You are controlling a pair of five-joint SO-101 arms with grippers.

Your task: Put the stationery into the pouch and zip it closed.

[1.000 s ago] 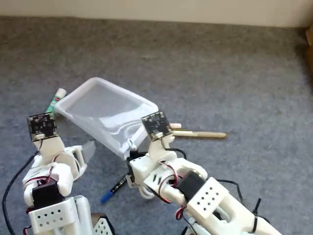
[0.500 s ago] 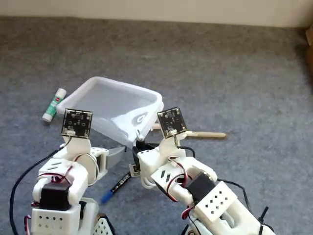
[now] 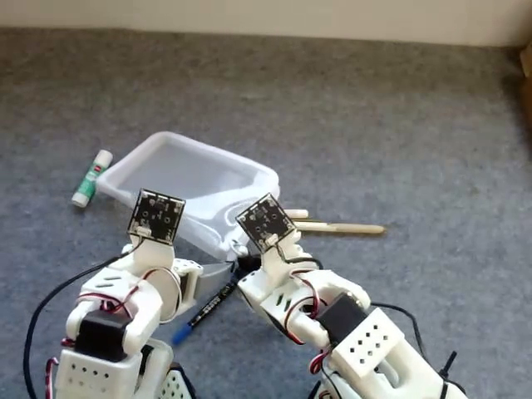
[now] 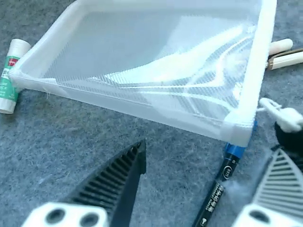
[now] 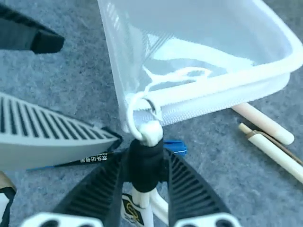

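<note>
Pouch lies on the carpet, apparently empty. Our right gripper is clamped on the zipper pull at the near corner. Our left gripper hovers wide apart just short of the pouch's edge, holding nothing. The marker pokes under that corner; the glue stick and pens lie outside. If we tug now, the unanchored pouch may slide, or zip shut empty.

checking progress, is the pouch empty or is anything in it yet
Empty: nothing shows through the clear pouch; the glue stick, pen and cream pencils lie outside on the carpet.
</note>
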